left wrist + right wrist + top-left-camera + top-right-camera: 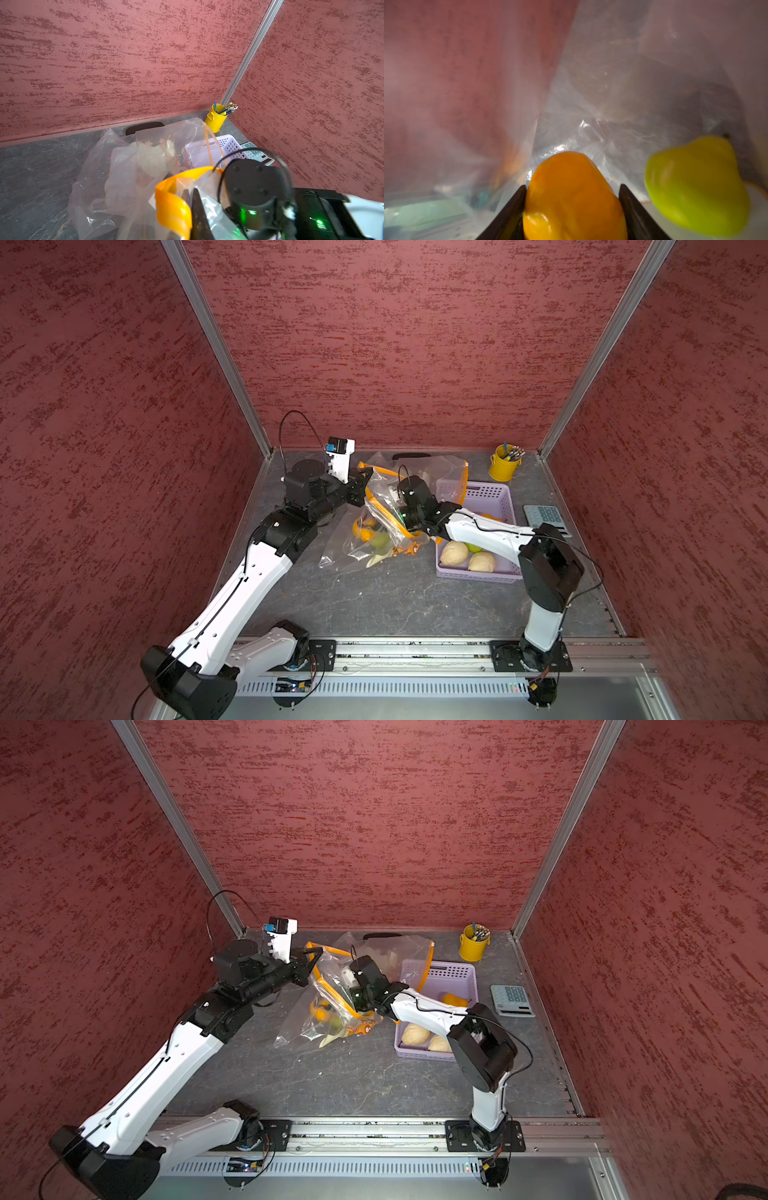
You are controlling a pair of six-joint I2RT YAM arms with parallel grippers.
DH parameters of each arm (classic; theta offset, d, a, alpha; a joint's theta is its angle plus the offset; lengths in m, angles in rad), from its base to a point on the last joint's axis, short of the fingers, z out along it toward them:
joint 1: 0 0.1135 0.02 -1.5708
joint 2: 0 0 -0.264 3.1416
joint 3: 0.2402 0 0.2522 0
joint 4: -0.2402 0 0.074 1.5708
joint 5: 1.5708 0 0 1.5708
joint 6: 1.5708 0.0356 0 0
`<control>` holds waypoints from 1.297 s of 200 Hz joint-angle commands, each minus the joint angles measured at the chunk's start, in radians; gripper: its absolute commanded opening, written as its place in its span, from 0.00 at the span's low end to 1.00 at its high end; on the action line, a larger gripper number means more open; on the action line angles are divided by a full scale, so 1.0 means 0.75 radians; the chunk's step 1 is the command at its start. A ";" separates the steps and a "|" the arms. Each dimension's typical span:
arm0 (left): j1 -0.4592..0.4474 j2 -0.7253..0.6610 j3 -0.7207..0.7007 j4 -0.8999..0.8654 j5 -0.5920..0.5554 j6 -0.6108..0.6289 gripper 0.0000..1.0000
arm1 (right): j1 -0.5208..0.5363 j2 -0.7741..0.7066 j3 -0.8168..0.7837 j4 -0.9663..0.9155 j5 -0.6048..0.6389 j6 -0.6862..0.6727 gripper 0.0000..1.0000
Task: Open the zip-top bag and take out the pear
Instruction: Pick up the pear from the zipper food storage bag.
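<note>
Right end effector is sitting inside zip-top bag, jaws gripping orange fruit on both sides. Yellow-green pear is lying just beside it, in the bag, ungripped. Left end effector is clenching the bag's orange zip rim.

Orange fruit is cut off, bag blurred.
</note>
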 commanded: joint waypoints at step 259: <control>-0.111 -0.227 0.113 -0.221 -0.200 -0.022 0.00 | 0.189 0.012 -0.126 0.366 0.456 -0.364 0.34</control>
